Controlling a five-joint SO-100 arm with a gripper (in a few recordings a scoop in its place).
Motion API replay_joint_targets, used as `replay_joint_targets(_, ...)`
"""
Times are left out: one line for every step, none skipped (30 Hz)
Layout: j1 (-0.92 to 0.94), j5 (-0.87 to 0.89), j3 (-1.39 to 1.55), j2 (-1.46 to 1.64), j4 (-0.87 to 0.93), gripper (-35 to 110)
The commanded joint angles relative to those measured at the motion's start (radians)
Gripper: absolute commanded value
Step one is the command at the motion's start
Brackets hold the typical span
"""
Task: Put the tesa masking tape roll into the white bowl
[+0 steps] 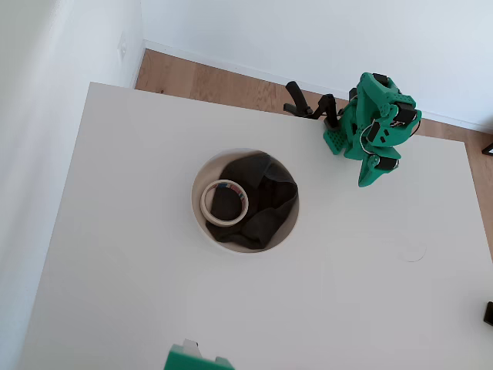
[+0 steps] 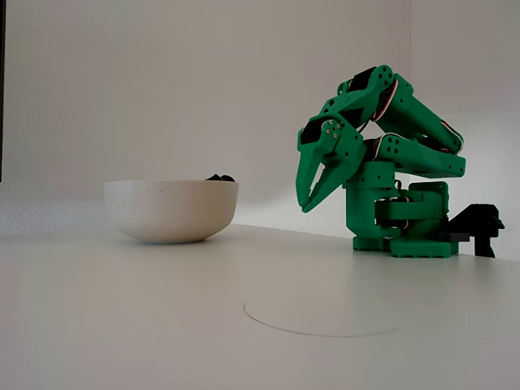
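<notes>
A: Logging the state. Where is the tesa masking tape roll (image 1: 225,203) sitting?

B: It is lying flat inside the white bowl (image 1: 202,174), on the left part of the dark grey cloth (image 1: 266,196) in the overhead view, close to the bowl's left wall. The cloth is cushioning it, so it is resting on fabric and not rolling about.

A: And the hand (image 2: 308,203)?

B: It is hanging off the folded green arm (image 2: 406,122), well apart from the bowl, fingertips pointing down above the bench (image 1: 115,270). It is grasping nothing. In the fixed view the two fingers are showing only a narrow split near the tips, so I am reading it as nearly closed, though the angle is poor.

A: Why is the arm tucked like that?

B: Judging by the pose, it is parking over its base, keeping clear of the bowl.

A: Task status?

B: The roll is in the bowl, so I am judging the placement done.
</notes>
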Motion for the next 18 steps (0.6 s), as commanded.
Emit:
replay_joint_targets(0.025, 0.021, -0.014, 0.006, 0.015, -8)
replay_joint_targets(0.028, 0.023, -0.014, 0.006, 0.015, -8)
replay_joint_targets(0.029, 0.025, -0.014, 0.006, 0.015, -8)
replay_joint_targets(0.032, 0.026, -0.014, 0.006, 0.015, -8)
replay_joint_targets(0.032, 0.026, -0.014, 0.006, 0.015, -8)
replay_joint_targets(0.032, 0.026, -0.014, 0.006, 0.015, -8)
replay_joint_targets(0.034, 0.026, -0.014, 0.006, 0.015, -8)
replay_joint_targets(0.034, 0.026, -0.014, 0.006, 0.015, -8)
replay_joint_targets(0.034, 0.026, -0.014, 0.006, 0.015, -8)
replay_joint_targets(0.034, 0.026, -0.014, 0.006, 0.015, -7)
replay_joint_targets(0.034, 0.026, -0.014, 0.006, 0.015, -7)
replay_joint_targets(0.034, 0.026, -0.014, 0.006, 0.015, -7)
replay_joint_targets(0.034, 0.026, -0.014, 0.006, 0.015, -7)
replay_joint_targets(0.034, 0.026, -0.014, 0.006, 0.015, -7)
replay_joint_targets(0.034, 0.026, -0.014, 0.006, 0.015, -6)
replay_joint_targets(0.034, 0.026, -0.014, 0.006, 0.015, -6)
replay_joint_targets(0.034, 0.026, -0.014, 0.006, 0.015, -5)
replay_joint_targets(0.034, 0.026, -0.014, 0.006, 0.015, -6)
